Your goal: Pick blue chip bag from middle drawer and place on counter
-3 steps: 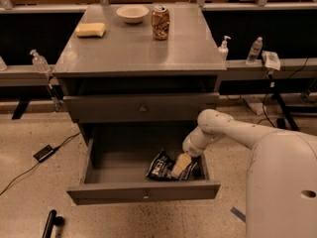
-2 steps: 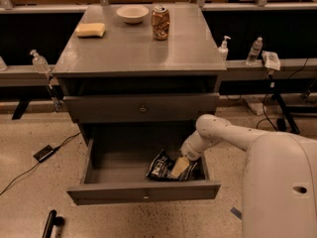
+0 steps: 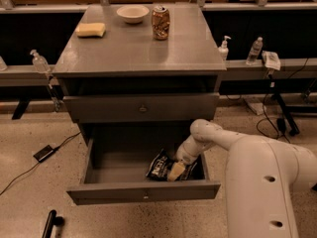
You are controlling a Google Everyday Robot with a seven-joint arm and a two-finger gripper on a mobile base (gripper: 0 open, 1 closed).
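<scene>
The middle drawer (image 3: 143, 193) is pulled open below the closed upper drawer. The blue chip bag (image 3: 158, 167) lies on the drawer floor near the front, right of centre, dark with white lettering. My arm reaches down from the right into the drawer. My gripper (image 3: 176, 171) is down on the right part of the bag, touching it and hiding part of it. The bag rests on the drawer floor. The counter (image 3: 138, 48) is the grey cabinet top above.
On the counter stand a tan soda can (image 3: 160, 22), a white bowl (image 3: 132, 13) and a yellow sponge (image 3: 91, 29). Small bottles (image 3: 224, 48) stand on the side ledges. A black device with a cable (image 3: 43, 152) lies on the floor at the left.
My gripper has shifted slightly left and lower onto the bag. The bag and the drawer have not moved.
</scene>
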